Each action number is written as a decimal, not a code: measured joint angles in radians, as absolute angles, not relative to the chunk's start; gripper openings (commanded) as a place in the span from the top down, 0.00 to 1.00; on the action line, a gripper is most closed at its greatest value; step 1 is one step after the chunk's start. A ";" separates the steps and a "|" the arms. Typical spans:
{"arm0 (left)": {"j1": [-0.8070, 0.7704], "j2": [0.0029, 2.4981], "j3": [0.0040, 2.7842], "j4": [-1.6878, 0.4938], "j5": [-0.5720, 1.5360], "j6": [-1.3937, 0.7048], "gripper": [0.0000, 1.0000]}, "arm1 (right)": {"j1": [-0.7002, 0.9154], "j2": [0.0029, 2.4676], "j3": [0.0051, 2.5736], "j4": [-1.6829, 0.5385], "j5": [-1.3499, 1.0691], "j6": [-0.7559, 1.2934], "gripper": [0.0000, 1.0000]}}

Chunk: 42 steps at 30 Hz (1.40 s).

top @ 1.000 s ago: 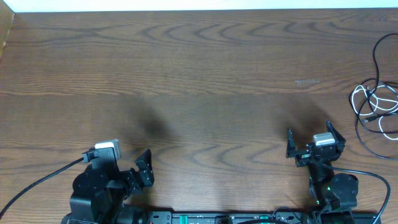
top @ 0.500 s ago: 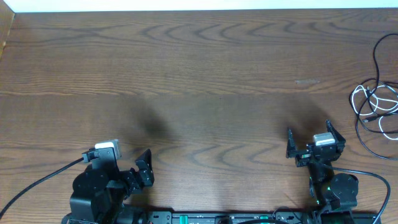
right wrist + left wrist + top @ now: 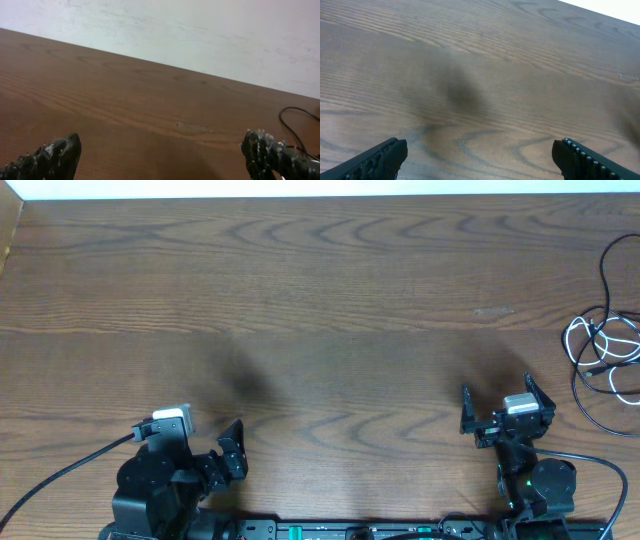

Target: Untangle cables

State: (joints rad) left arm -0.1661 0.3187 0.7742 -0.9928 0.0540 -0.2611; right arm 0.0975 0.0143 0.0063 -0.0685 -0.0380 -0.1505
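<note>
The cables lie tangled at the table's far right edge in the overhead view: a white cable (image 3: 578, 332) coiled in small loops and a black cable (image 3: 603, 275) looping through and around it. A stretch of the black cable (image 3: 295, 117) shows at the right of the right wrist view. My right gripper (image 3: 498, 402) is open and empty near the front edge, well left of the cables; its fingers (image 3: 162, 142) frame bare wood. My left gripper (image 3: 195, 442) is open and empty at the front left, its fingers (image 3: 480, 150) wide apart over bare wood.
The wooden table (image 3: 320, 300) has a pale wall strip along its far edge (image 3: 320, 188). A thick black arm wire (image 3: 60, 470) runs off the front left. A small pale scuff (image 3: 493, 311) marks the wood.
</note>
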 measured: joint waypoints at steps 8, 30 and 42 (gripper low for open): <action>-0.101 0.263 0.716 -0.953 0.054 -0.237 0.02 | 0.097 0.015 0.006 -0.068 -0.038 -0.150 0.01; 0.030 0.010 0.186 -0.089 0.121 -0.077 0.02 | 0.097 0.012 0.006 -0.068 -0.046 -0.150 0.01; 0.030 0.010 0.069 0.126 0.160 0.201 0.02 | 0.097 0.012 0.006 -0.068 -0.047 -0.150 0.01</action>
